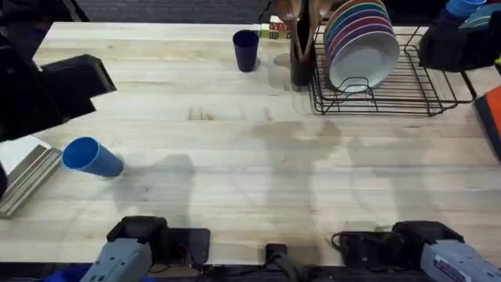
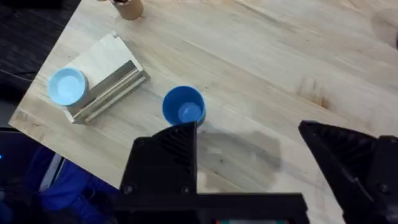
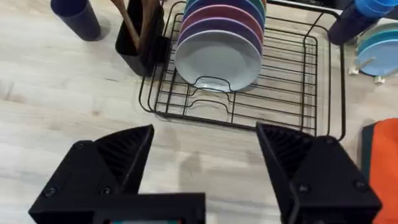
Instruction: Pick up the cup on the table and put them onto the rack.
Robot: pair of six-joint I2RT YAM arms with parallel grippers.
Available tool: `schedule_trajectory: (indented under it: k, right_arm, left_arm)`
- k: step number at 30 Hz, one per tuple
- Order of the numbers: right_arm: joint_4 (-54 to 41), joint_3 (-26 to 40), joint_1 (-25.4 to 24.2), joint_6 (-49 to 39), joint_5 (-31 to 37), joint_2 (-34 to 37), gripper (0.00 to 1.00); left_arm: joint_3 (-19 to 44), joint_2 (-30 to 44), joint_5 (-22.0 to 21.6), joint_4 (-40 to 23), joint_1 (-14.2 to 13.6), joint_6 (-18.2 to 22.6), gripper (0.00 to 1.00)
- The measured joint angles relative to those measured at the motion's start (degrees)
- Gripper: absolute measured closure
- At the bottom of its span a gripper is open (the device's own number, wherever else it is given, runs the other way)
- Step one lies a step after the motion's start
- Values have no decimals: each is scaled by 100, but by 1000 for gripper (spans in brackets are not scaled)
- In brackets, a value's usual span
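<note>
Nearest to me, the light blue cup (image 1: 91, 157) stands upright on the wooden table (image 1: 235, 157), well away from the black wire rack (image 1: 407, 82) and just beside a slotted wooden stand (image 1: 27, 176) at the table's edge. From the left wrist its open mouth faces up at the camera (image 2: 183, 107), with the left gripper (image 2: 267, 158) hanging above it, fingers spread wide and holding nothing. A pale blue disc (image 2: 66, 86) sits on the stand there.

Farther on, the right gripper (image 3: 208, 155) hovers over bare table in front of the rack (image 3: 292, 93), its two black fingers standing well apart, empty.

At the far side, the rack carries a row of coloured plates (image 1: 362, 39) standing upright in its slots. A dark utensil holder (image 1: 301, 55) stands touching the rack's side, and the navy cup (image 1: 246, 50) stands upright on the table beyond that holder, near the rack but outside it.
</note>
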Motion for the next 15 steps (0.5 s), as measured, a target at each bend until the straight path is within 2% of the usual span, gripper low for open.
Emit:
schedule_trajectory:
  k: [8, 9, 15]
  right_arm:
    - [2, 0, 0, -25, -2, 0, 5]
    - [2, 0, 0, -70, -1, 0, 5]
    - [2, 0, 0, -264, 0, 0, 6]
  left_arm:
    - [-694, 306, -68, 440, 60, -25, 10]
    - [-791, 546, -65, 582, 273, -23, 9]
    - [-801, 974, 146, 787, 996, 170, 10]
